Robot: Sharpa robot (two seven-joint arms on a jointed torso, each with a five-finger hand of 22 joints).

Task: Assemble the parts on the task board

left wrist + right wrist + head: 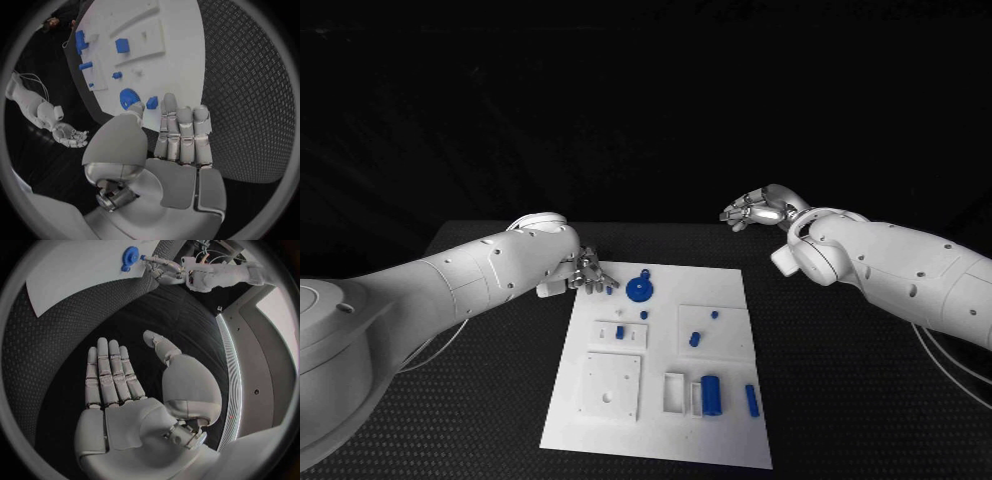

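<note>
Task board (718, 285) sits mid-table in the head view with blue parts scattered on it: a round disc (639, 291) near the far edge, a cylinder (711, 394) and a thin bar (751, 400) lying loose near the front, so I'd say assembly has barely started; left hand (590, 272) hovers at the board's far left corner, right hand (762, 211) is off past the far edge. Left wrist view: fingers (182, 131) straight, apart, holding nothing, just by a small blue piece (152, 102). Right wrist view: palm flat, empty too.
</note>
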